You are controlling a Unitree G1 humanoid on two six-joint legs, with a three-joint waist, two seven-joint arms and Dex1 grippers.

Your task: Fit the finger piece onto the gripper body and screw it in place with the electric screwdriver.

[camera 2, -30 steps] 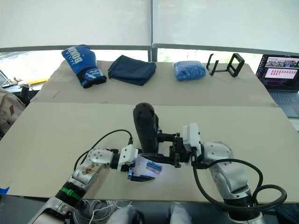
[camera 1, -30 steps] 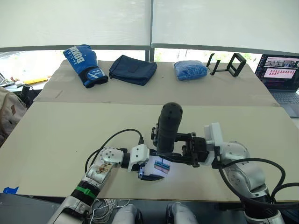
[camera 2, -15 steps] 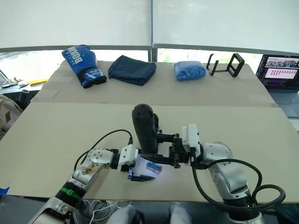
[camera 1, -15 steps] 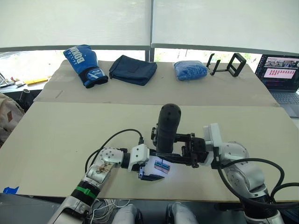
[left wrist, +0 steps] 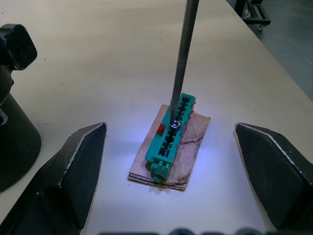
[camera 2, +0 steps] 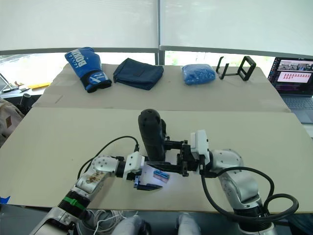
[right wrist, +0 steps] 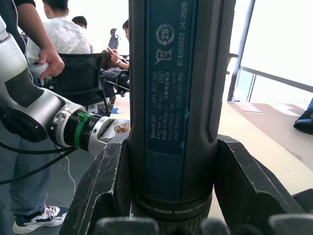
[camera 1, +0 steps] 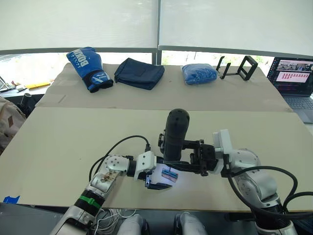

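My right gripper [camera 1: 172, 161] is shut on the electric screwdriver [camera 1: 175, 134], a thick black cylinder held upright near the table's front edge; its barrel [right wrist: 171, 98] sits between both fingers. The screwdriver's thin metal bit [left wrist: 183, 58] comes down onto a small green block [left wrist: 171, 139] lying on a brown card scrap, lit by the tool's light. My left gripper [camera 1: 159, 182] is open, its fingers [left wrist: 73, 171] apart on either side of that block without touching it. The gripper body [left wrist: 14, 112], black with a broad base, stands just behind the screwdriver [camera 1: 160, 139]. The finger piece is out of view.
Along the far table lie a blue boxing glove [camera 1: 89, 67], a folded dark cloth [camera 1: 139, 72], a blue bundle [camera 1: 199, 73] and a black stand [camera 1: 238, 67]. A laptop [camera 1: 296, 78] sits at far right. People [right wrist: 54, 39] sit off to the left of the table.
The screwdriver's top has leaned very slightly to the left. Both grippers and the green block stay where they were.
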